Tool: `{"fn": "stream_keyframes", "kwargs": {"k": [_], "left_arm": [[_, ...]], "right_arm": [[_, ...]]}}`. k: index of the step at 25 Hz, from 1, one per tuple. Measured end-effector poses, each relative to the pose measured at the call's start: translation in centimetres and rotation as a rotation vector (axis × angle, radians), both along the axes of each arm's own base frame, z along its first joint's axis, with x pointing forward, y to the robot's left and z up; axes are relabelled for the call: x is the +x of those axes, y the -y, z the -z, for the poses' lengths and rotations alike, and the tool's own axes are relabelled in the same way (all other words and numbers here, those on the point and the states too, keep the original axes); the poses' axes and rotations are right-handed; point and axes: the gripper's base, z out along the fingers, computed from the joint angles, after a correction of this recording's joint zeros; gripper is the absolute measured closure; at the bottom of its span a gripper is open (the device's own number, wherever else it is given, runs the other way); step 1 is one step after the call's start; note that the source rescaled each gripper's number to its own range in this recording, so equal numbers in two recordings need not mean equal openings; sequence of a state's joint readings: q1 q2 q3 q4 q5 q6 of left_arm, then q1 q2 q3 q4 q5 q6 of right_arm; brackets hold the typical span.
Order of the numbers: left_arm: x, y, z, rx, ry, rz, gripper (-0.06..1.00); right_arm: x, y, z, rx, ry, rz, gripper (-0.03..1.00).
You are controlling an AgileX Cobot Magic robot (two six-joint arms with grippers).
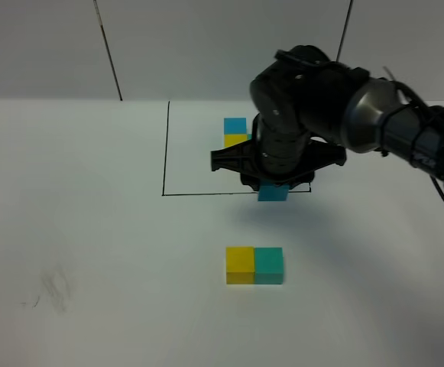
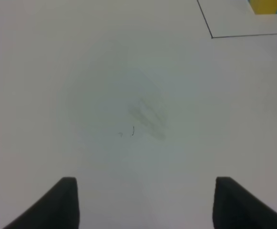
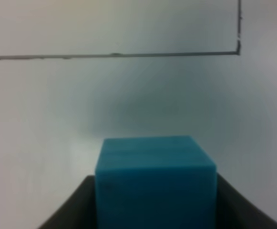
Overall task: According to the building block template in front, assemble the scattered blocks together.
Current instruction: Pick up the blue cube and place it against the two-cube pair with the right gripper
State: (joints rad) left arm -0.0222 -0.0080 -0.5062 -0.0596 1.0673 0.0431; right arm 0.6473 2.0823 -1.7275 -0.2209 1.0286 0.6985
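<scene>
The template (image 1: 235, 134) sits inside a black drawn rectangle at the back; its sky-blue and yellow cubes show, the right arm hides the rest. A yellow cube (image 1: 241, 264) and a teal-green cube (image 1: 269, 264) lie side by side, touching, on the table in front. My right gripper (image 1: 273, 189) is shut on the sky-blue cube (image 3: 155, 183) and holds it in the air over the rectangle's front line. My left gripper (image 2: 145, 205) is open and empty over bare table; it does not show in the high view.
The black rectangle's corner (image 2: 211, 36) and a bit of the template's yellow cube (image 2: 268, 5) show in the left wrist view. Faint pencil smudges (image 1: 53, 289) mark the white table at front left.
</scene>
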Motion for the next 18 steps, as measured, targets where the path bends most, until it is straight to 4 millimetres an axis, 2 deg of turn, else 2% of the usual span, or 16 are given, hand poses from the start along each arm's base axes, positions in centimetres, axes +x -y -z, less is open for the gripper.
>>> {"fn": "stream_keyframes", "kwargs": {"k": [5,8,13,18], "left_arm": [[0.0,0.0,0.0,0.000,0.000,0.000,0.57],[0.0,0.0,0.0,0.000,0.000,0.000,0.57],[0.0,0.0,0.0,0.000,0.000,0.000,0.57],[0.0,0.0,0.0,0.000,0.000,0.000,0.57]], "right_arm": [[-0.7,-3.4,1.4,-0.007,-0.019,0.037,0.95],[-0.8,-3.8,1.9,0.007,-0.046,0.103,0.95],[-0.9,-3.8,2.1,0.008,-0.062,0.109,0.95],[-0.9,-4.1,3.6,-0.019,-0.094,0.102,0.95]]}}
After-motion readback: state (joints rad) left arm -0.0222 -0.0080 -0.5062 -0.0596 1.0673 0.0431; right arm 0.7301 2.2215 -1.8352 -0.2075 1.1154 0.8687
